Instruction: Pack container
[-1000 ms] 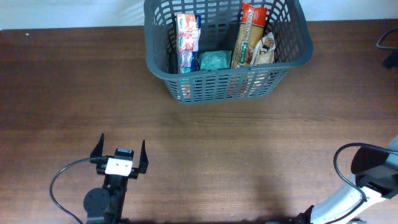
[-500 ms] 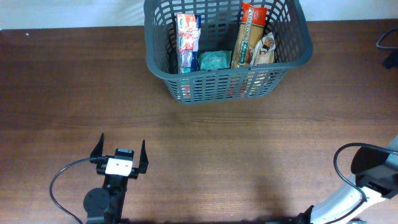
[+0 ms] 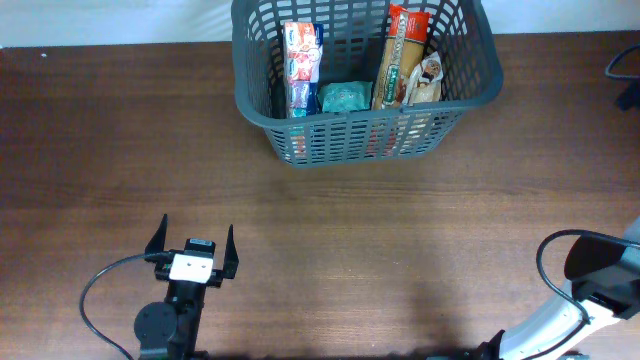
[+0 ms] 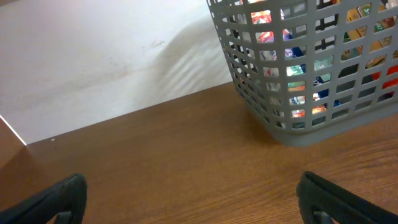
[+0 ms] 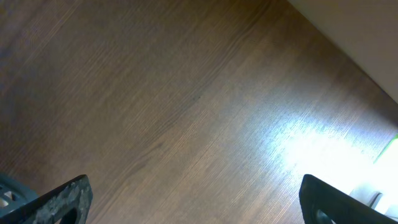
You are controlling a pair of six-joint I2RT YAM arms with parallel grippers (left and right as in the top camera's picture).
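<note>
The container [image 3: 252, 108], a large dark grey slotted basket, stands at the far middle of the brown table. Inside it stand a red-and-white carton [image 3: 302, 55] and a tall pasta pack [image 3: 400, 55], with a teal packet [image 3: 345, 97] and a small bag [image 3: 428, 78] between and beside them. My left gripper [image 3: 192, 238] rests open near the front left, far from the basket, nothing between its fingers. In the left wrist view the container [image 4: 273, 127] rises ahead to the right of the open left gripper [image 4: 193, 199]. My right gripper [image 5: 196, 202] is open over bare wood.
The right arm [image 3: 600, 295] sits at the front right corner with its cable looping beside it. A black object [image 3: 626, 68] pokes in at the right edge. A white wall [image 4: 93, 68] runs behind the table's far edge.
</note>
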